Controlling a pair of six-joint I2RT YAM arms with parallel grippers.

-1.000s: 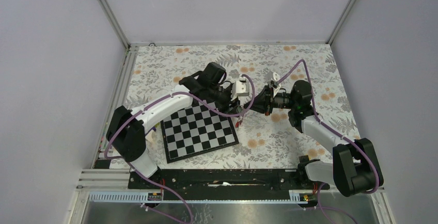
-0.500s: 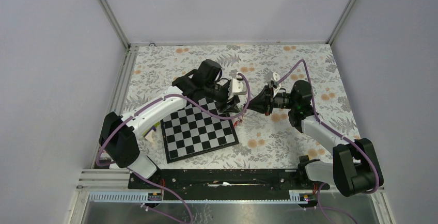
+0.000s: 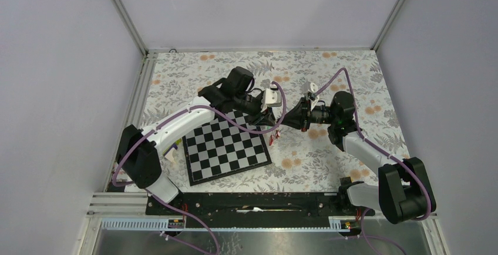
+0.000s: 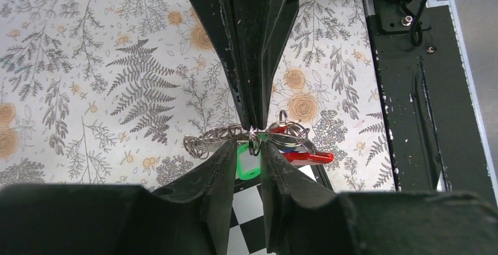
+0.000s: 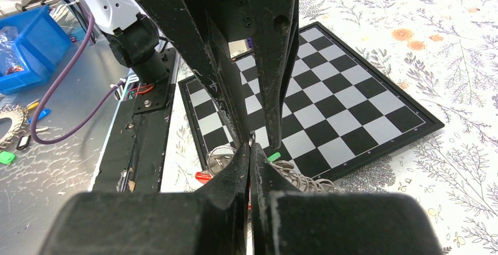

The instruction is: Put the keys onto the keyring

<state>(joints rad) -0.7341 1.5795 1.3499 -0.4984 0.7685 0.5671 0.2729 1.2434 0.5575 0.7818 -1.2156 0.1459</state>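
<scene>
Where a table under a grey-and-orange floral cloth (image 3: 352, 67) fills the floor of a grey-walled enclosure, two white-and-black robot arms rise from its near edge, the left arm (image 3: 176, 123) and the right arm (image 3: 364, 149). One flat black-and-white chessboard (image 3: 226, 146) lies on the cloth in front of the left arm. Each arm ends in one black two-finger claw, the left gripper (image 4: 249, 144) and the right gripper (image 5: 249, 149). A small bundle hangs where the two claws meet, near the board's far right corner. It is made up of one length of silver chain (image 4: 208, 140), one red plastic key tag (image 4: 305, 157) jutting to the side, one key with a green plastic tag (image 4: 248, 168), and one thin wire ring (image 4: 253, 141) just above the tag. The left arm stretches long and low past the board's far edge, with its elbow out to the left. The right arm bends at the elbow and turns its wrist leftward, so the claws face each other tip to tip. The left claw's fingers stand a narrow slit apart, with the wire ring and green tag showing in the gap. Whether they grip anything cannot be told. The right claw's fingers are clenched flat together, their tips at the wire ring, and what they pinch, if anything, is hidden.
</scene>
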